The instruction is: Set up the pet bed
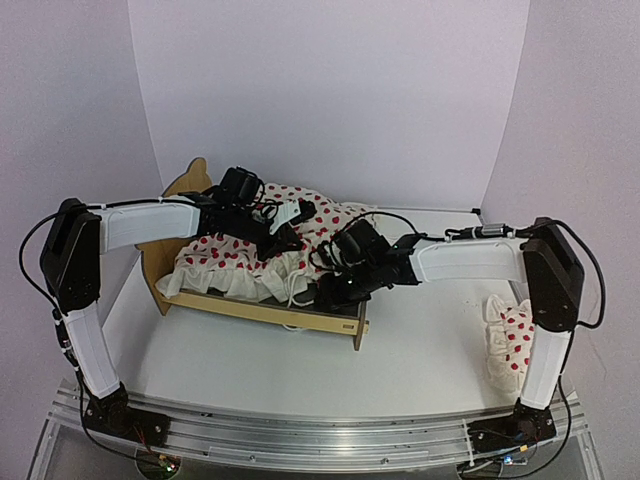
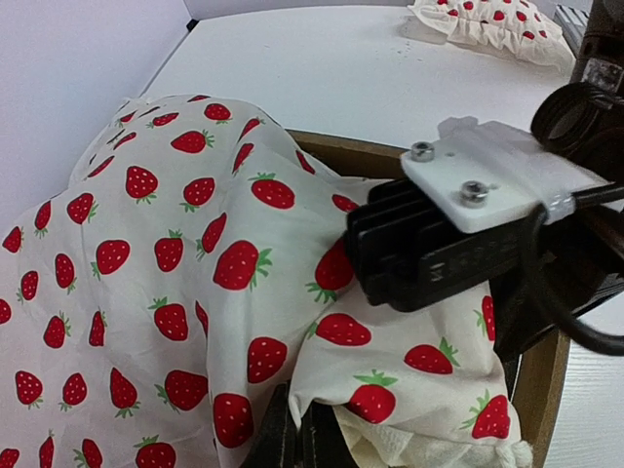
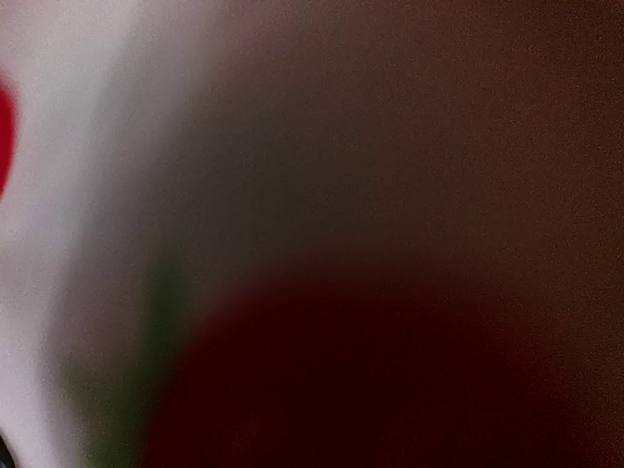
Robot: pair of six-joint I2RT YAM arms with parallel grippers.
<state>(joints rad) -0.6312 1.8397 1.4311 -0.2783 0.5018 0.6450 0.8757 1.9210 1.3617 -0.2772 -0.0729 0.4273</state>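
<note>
pet bed [image 1: 262, 308] is sitting on the white worktop [image 1: 420, 350], directly under both sets of fingers. Its bear-ear headboard [image 1: 188, 180] is poking up beyond the left fingers [image 1: 285, 238], on the side away from the right fingers [image 1: 330, 292]. The footboard [image 1: 358, 327] is standing just beside the right fingers, on the side toward the arm bases. Strawberry-print duvet [image 1: 240, 262] is covering most of the bed, but the wooden frame is showing along the near side.

Left fingers are closed. In the left wrist view duvet fabric is bunching right at their tips; can't tell whether any is pinched. Right fingers are buried in the duvet near the foot end, so open or closed, can't tell. Right wrist camera is pressing into the cloth and giving only red, green and white blur.

Matching pillow [image 1: 510, 338] is lying well apart from both sets of fingers, beside the right arm's upright link. Worktop is plain and matte, with pale walls [image 1: 330, 90] closing it in at the back and both sides. An aluminium rail [image 1: 320, 435] is running along the near edge under the bases.
</note>
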